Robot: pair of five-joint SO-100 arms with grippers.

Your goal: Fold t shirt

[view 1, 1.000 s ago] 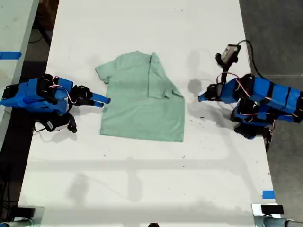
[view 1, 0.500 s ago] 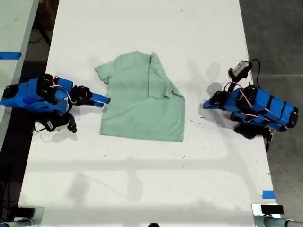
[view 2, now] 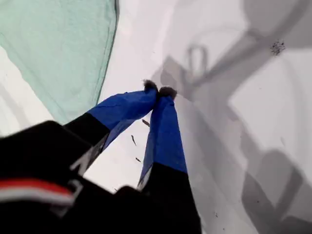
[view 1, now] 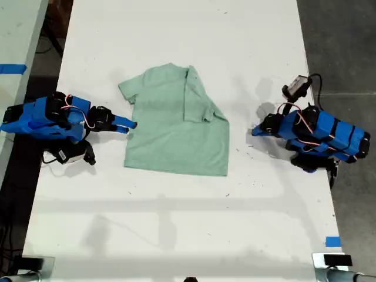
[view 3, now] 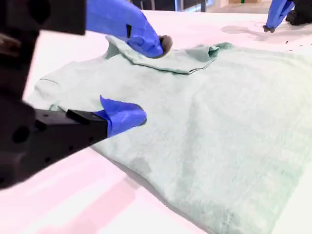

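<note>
The pale mint-green t shirt (view 1: 176, 126) lies flat on the white table (view 1: 176, 223), with the sleeve side toward the exterior view's right folded over its middle. My second gripper (view 1: 128, 124) is at the shirt's edge on the exterior view's left. In its wrist view it stands open (view 3: 146, 80), both fingertips (view 3: 156, 45) over the cloth (view 3: 219, 112). My first gripper (view 1: 255, 130) rests on bare table to the exterior view's right of the shirt, clear of it. Its jaws are shut (view 2: 158, 90) on nothing, with the shirt's edge (view 2: 63, 48) nearby.
Blue tape marks sit at the table's edge (view 1: 332, 241) and on a neighbouring surface (view 1: 13, 69). Dark floor (view 1: 346, 41) runs along the exterior view's right. Small dark specks dot the table near my first gripper. The far gripper also shows in the second wrist view (view 3: 278, 12).
My first arm has drawn back toward the exterior view's right, away from the shirt, then settled. The shirt and my second arm have not moved.
</note>
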